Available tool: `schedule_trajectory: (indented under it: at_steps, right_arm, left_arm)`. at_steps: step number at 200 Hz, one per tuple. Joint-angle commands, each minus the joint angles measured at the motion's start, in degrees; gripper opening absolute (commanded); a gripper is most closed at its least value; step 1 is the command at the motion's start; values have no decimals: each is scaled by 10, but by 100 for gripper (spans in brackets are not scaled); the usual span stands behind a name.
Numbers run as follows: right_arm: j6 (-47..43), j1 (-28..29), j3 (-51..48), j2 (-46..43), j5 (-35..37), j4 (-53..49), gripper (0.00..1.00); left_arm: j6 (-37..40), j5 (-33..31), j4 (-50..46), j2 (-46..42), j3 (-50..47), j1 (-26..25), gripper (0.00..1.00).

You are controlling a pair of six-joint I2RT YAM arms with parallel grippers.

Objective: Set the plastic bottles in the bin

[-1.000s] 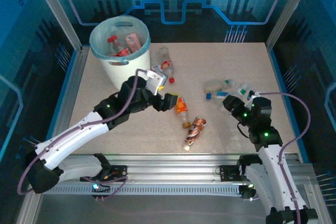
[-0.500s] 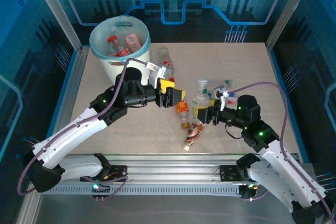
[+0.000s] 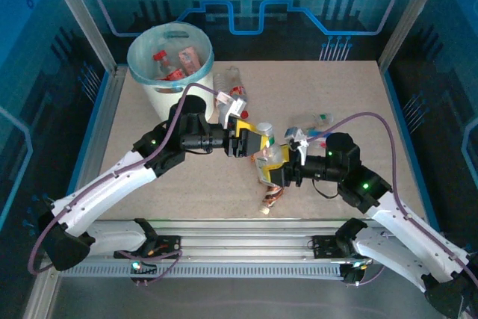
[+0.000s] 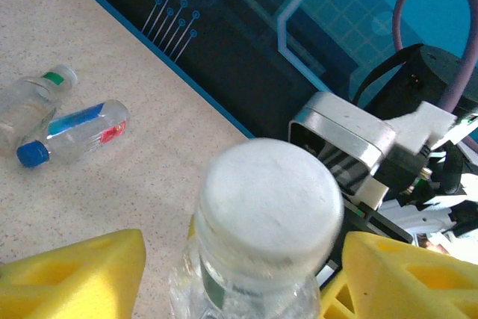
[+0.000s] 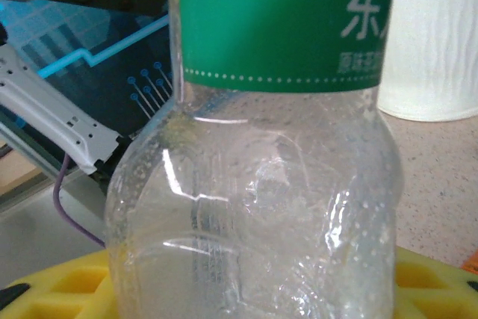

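I have the held bottle [image 3: 269,149] standing between the fingers [image 4: 71,278] of my left gripper [image 3: 252,142], with my right gripper [image 3: 278,175] just to the near right, low on the same bottle. Behind and left of the left gripper sits the bin [image 3: 168,98] with a few bottles [image 3: 173,65] in it, and two loose bottles [image 3: 234,87] lie on the table [image 3: 336,87] between that gripper and the bin. A pair of bottles [image 3: 312,120] lies behind and right of the right gripper, and one more bottle [image 3: 273,196] lies on the table just before it, toward the arm bases.
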Motion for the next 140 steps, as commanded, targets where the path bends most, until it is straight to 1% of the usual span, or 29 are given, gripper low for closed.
schedule_trajectory:
  at_steps: [1,43,84,106,111,123,133,140]
  right_arm:
    - [-27,20,26,5,-10,1,55]
    - [-33,34,37,26,-7,-1,55]
    - [-39,43,51,50,2,1,57]
    - [-36,45,62,59,36,-7,61]
    - [-35,46,66,61,47,-11,64]
    - [-29,46,73,64,76,-19,75]
    - [-21,46,76,63,104,-20,85]
    - [-15,46,77,61,119,-18,89]
  left_arm:
    - [-4,25,16,2,9,2,66]
    - [2,27,12,-3,4,2,56]
    - [22,14,13,-23,-2,2,37]
    - [33,-22,12,-44,-8,2,20]
    - [35,-29,13,-49,-8,2,14]
    - [38,-58,10,-64,-9,2,0]
    - [43,-87,8,-77,-10,3,0]
    - [47,-107,4,-87,-8,2,0]
